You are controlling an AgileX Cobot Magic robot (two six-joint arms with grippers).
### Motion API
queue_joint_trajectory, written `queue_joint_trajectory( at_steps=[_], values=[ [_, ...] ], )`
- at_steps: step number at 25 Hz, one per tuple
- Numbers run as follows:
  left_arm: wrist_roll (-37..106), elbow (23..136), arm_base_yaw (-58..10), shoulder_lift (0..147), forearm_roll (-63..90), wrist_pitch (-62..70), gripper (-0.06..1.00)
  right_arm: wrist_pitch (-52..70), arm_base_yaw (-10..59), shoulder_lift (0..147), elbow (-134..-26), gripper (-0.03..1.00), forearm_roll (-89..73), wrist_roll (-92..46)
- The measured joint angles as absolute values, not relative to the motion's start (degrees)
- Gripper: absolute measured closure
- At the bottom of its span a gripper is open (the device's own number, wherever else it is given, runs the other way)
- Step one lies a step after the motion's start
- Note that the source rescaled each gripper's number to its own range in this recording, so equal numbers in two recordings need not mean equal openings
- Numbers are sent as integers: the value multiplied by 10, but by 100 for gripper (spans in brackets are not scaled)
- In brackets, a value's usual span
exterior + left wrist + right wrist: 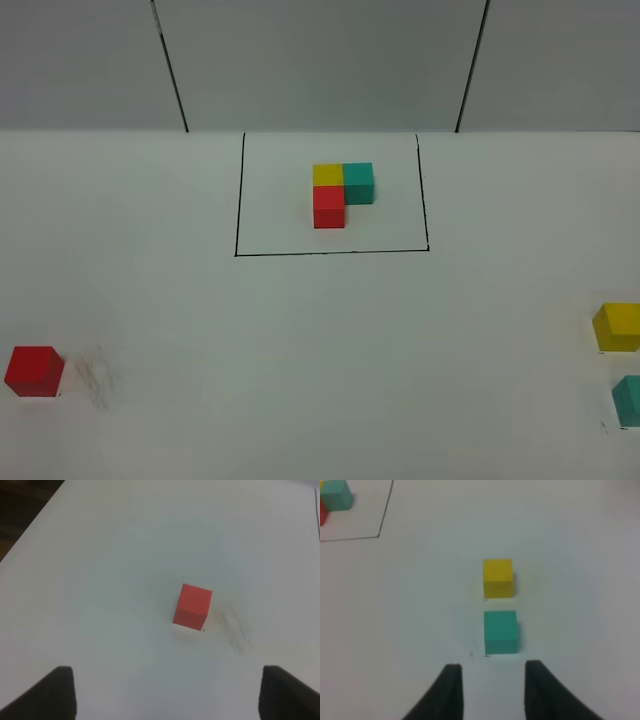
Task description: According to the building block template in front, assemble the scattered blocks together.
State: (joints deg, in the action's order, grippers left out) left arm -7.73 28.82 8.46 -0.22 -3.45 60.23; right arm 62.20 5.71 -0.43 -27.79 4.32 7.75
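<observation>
The building block template [343, 190] is seen at the far middle of the white table [320, 330]. It is formed as an L of three joined cubes: yellow at the back left, teal touching it on the right, red touching the yellow on the near side. It is enclosed by a thin black rectangle [330, 251] drawn on the table, and no side of that line is touched by it.

The scattered blocks are found well apart from the template, outside the frame. The red cube [34, 371] is placed alone near the left front edge, turned slightly askew, with a faint grey smudge [96, 377] just beside it on the table. The yellow cube [617, 327] and the teal cube [628, 400] are placed at the far right edge, the teal one nearer the front; a narrow strip of table is left between them, so they are not touching.

In the left wrist view the left gripper [167, 680] is held above the table with its fingers [62, 690] spread wide and nothing between them; the red cube lies ahead of it, untouched. In the right wrist view the right gripper [493, 672] is seen with its fingers [451, 690] parted by a narrower gap, empty, with the teal cube just ahead of the tips and the yellow cube beyond it in line.
</observation>
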Motion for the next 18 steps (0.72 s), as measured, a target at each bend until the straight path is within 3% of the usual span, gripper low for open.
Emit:
queue_joint_trajectory(
  at_steps=[18],
  values=[
    [-77,288,85,-2,-35,602,19,622,57,-4,-278,97,43,78]
  ],
)
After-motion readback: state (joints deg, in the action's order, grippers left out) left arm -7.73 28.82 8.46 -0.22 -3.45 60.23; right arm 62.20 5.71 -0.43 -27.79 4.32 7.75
